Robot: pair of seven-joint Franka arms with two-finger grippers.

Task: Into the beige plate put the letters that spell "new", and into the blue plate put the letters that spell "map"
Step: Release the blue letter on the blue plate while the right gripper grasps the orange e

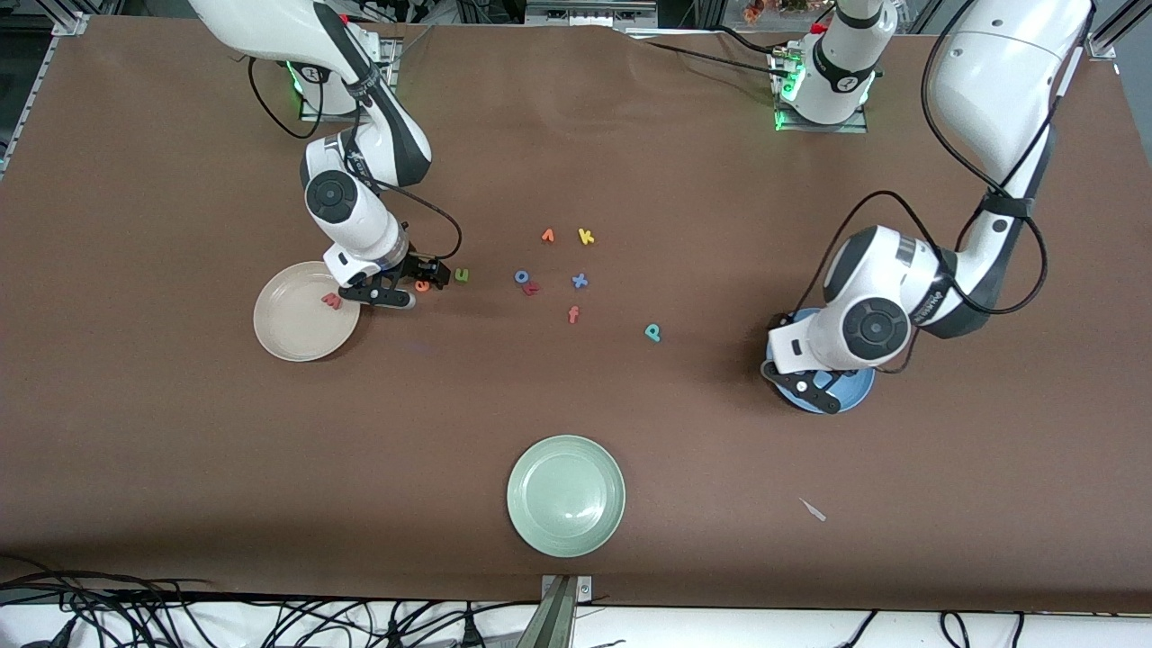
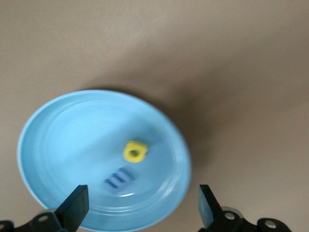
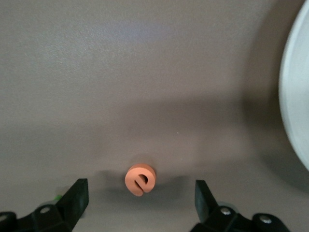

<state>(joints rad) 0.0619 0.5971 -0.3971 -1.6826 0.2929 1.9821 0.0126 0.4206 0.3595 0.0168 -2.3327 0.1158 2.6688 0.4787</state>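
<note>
Roughly half of the sorting is looking done. The left gripper (image 2: 140, 205) is hovering over the blue plate (image 2: 58, 130) with its fingers spread wide and holding nothing; in the left wrist view the yellow a (image 2: 134, 151) and the blue m (image 2: 119, 180) are lying in that plate, close to each other near its middle. That is leaving the teal-green p (image 1: 652, 332) for "map" — it is sitting on the bare table between the loose letter cluster and the blue plate. At the right arm's end, the reddish-pink w (image 1: 332, 301) is resting in the beige plate (image 1: 292, 333) near the rim closest to the gripper. The right gripper (image 3: 137, 200) is hanging low just beside that plate with its fingers wide apart, straddling the orange e (image 3: 140, 179) without touching it, so a pinch on the e seems to be the step in hand. The green n (image 1: 461, 275) is waiting on the table just beside that gripper, toward the cluster. The pale green plate (image 1: 566, 495), nearest the front camera, is holding nothing and the spare letters are lying in the middle of the table — three letters appear placed, three remaining
</note>
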